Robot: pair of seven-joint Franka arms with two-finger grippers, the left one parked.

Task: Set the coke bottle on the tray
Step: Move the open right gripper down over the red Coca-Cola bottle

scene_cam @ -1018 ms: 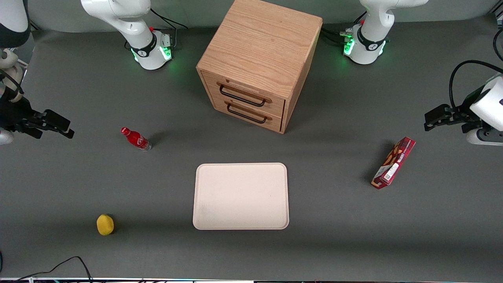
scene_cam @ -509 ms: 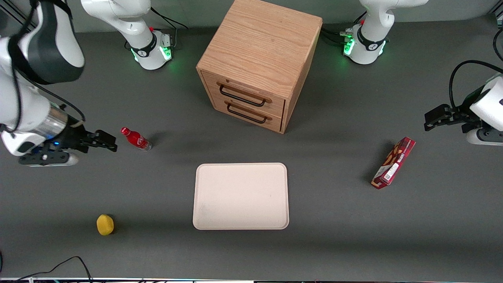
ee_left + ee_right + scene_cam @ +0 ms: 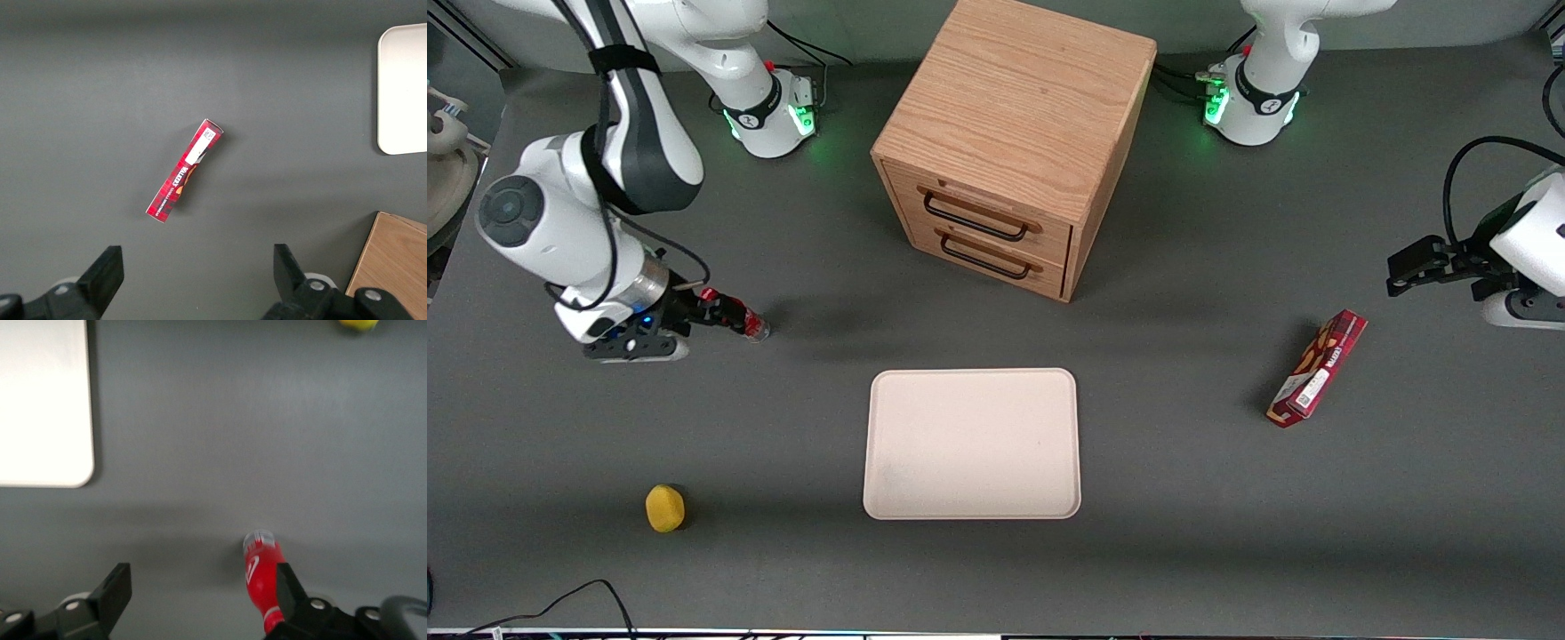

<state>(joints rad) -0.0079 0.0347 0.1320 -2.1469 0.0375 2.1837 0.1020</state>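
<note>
The coke bottle (image 3: 747,324), small and red with a clear base, stands upright on the grey table toward the working arm's end. My right gripper (image 3: 710,313) is low over it and open, its fingers around the bottle's cap end. In the right wrist view the bottle (image 3: 261,573) stands between the open fingers, close against one finger (image 3: 288,590) and far from the other; the gripper (image 3: 203,597) holds nothing. The cream-pink tray (image 3: 971,443) lies flat, nearer the front camera than the bottle and toward the table's middle. Its corner shows in the right wrist view (image 3: 40,400).
A wooden two-drawer cabinet (image 3: 1005,151) stands farther from the front camera than the tray. A yellow round object (image 3: 664,508) lies near the table's front edge. A long red snack box (image 3: 1318,368) lies toward the parked arm's end.
My right arm has swung in from the table's end to the bottle. The gripper now reaches the bottle's cap end. The bottle and tray have not moved.
</note>
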